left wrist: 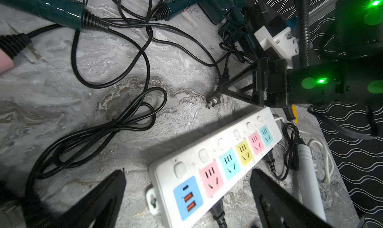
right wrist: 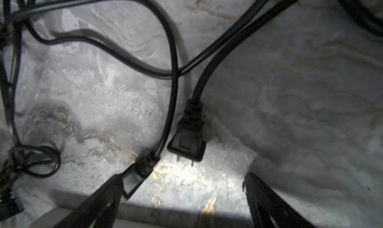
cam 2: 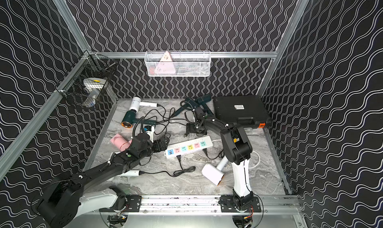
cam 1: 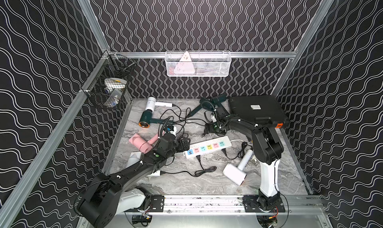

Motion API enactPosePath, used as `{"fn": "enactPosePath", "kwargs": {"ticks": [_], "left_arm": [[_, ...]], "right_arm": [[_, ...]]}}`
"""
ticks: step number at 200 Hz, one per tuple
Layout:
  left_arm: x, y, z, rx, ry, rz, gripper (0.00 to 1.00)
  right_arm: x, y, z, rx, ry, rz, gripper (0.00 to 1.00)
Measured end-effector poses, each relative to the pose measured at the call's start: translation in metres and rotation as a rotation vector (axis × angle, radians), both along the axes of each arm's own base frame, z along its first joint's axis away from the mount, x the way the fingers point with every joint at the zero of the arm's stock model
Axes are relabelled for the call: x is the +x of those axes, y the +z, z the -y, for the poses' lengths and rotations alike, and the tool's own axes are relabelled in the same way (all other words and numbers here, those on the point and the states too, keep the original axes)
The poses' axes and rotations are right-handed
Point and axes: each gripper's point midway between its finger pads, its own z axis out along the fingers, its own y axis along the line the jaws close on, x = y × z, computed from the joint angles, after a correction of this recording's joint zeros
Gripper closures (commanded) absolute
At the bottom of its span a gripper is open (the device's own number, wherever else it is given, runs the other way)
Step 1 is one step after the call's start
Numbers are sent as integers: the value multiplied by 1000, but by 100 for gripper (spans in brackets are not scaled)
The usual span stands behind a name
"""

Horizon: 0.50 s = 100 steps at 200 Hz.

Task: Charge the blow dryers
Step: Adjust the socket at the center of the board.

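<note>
Several blow dryers lie on the marble table: a white one (cam 1: 150, 104) and a copper-ringed teal one (cam 1: 146, 120) at the back left, a pink one (cam 1: 141, 143), teal ones (cam 1: 211, 102) at the back, and a white one (cam 1: 235, 172) at the front right. Their black cords tangle mid-table. My left gripper (left wrist: 188, 175) is open, its fingers straddling the blue end of the white power strip (cam 1: 207, 147). My right gripper (right wrist: 183, 176) is open just above the table behind the strip. A loose black plug (right wrist: 187, 142) lies just ahead of its fingertips, and a second plug (right wrist: 143, 169) touches one finger.
A black case with orange latches (cam 1: 257, 109) fills the back right corner. A white wire basket (cam 1: 198, 64) hangs on the back wall and a black one (cam 1: 109, 84) on the left wall. Two black plugs (cam 1: 198, 157) sit against the strip's near side.
</note>
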Motion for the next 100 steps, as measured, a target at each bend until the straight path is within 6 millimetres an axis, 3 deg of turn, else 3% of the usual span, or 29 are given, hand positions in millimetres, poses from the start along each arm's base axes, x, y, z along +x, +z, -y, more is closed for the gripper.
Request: {"fn": "enactPosePath", "kwargs": {"ticks": [38,61,100], "left_arm": [[1,3,0,4,0,18,1],[1,4,0,9,-6,25,1],[1,5,0,9,-7,33,1]], "right_arm": [[-28,6,9,0,17,-45,5],[-32,14,11,1,15,-45,5],[-25,56,26,-24,-27,56,5]]}}
